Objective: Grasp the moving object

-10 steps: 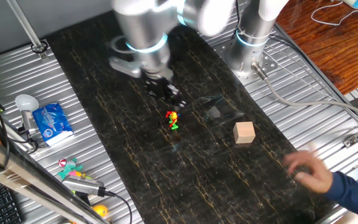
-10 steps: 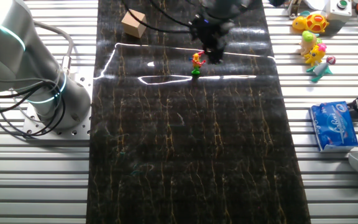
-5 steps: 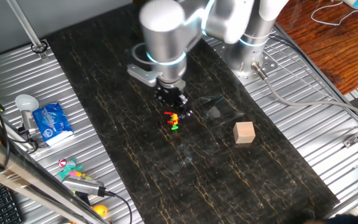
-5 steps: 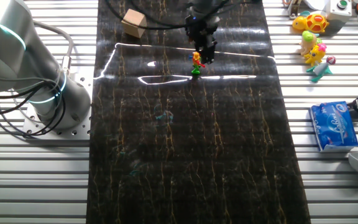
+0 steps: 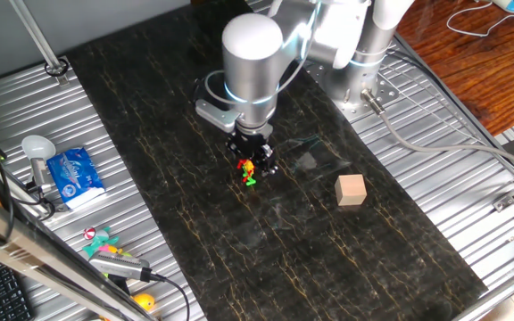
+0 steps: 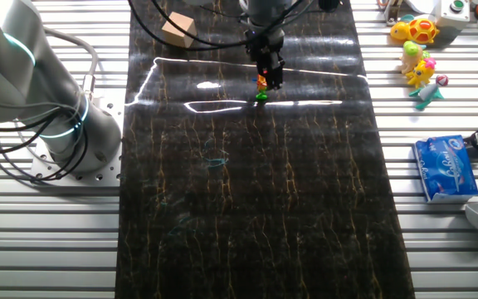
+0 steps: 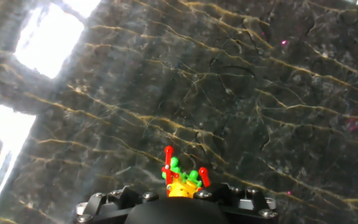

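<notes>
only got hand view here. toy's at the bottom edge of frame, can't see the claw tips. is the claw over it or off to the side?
Observer: Over it. In one fixed view the claw sits right above the toy figure, whose green base pokes out below.
Operator: closed on it?
Observer: No, it's open; in the other fixed view the claw hides the toy's top half.
Operator: anything nearby to hit?
Observer: Only the tan cube, clearly apart from the claw on the dark mat.
Operator: rest of the clutter?
Observer: The blue packet lies off the mat, on the ribbed metal.
</notes>
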Robot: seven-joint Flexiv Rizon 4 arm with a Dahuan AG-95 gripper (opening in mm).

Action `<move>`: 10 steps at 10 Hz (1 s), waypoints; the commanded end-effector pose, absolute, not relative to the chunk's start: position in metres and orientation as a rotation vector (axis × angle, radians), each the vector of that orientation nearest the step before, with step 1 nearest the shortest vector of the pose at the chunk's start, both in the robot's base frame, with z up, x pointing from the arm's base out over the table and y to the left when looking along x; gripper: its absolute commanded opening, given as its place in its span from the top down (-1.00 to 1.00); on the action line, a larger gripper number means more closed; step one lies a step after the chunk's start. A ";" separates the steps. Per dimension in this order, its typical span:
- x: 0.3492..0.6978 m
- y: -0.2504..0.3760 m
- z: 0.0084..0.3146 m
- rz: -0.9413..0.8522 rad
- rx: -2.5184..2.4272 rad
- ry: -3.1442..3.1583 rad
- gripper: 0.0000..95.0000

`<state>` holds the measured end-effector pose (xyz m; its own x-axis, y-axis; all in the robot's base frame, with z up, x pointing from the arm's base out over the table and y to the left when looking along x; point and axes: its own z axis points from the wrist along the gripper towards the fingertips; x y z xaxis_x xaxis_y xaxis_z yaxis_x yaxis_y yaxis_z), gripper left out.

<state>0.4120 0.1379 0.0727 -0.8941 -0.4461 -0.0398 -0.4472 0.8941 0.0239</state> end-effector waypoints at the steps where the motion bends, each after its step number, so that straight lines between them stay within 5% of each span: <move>1: 0.416 0.137 0.068 0.046 -0.709 3.012 -0.20; 4: 0.419 0.134 0.063 0.043 -0.701 3.001 -0.20; 5: 0.419 0.134 0.061 0.040 -0.680 2.993 0.60; 6: 0.419 0.135 0.060 0.038 -0.659 2.990 1.00; 10: 0.423 0.133 0.067 0.045 -0.644 3.015 1.00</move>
